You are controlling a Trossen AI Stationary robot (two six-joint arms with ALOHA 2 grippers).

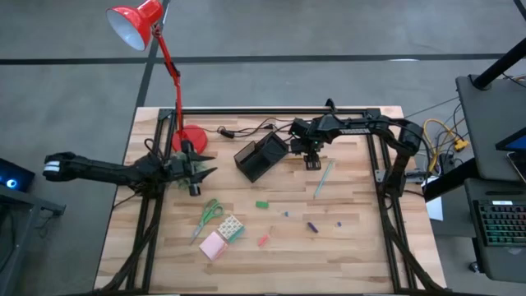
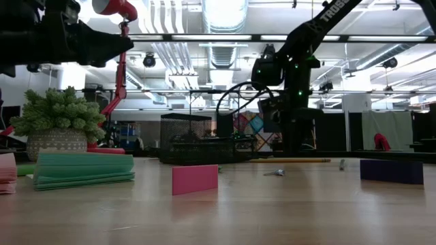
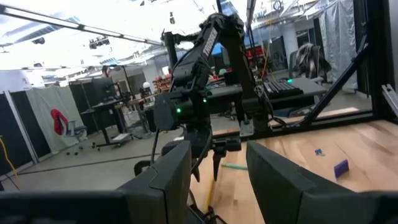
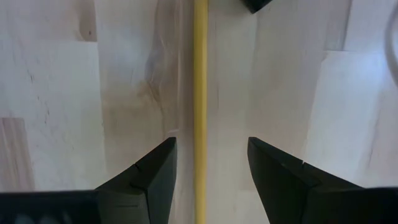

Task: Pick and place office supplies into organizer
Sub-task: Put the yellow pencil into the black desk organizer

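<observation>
Right wrist view looks straight down on a thin yellow pencil (image 4: 199,93) lying on the bench (image 4: 56,93), running between the 2 fingers of the right claw (image 4: 211,168), which stands wide and touches nothing. High view puts that claw (image 1: 312,161) just beside the black organizer (image 1: 261,156). Scissors (image 1: 209,215), a patterned block (image 1: 231,227) and a pink pad (image 1: 213,245) lie well apart from it. Near the red lamp (image 1: 148,33), the left claw (image 1: 194,177) stands partly open, empty.
</observation>
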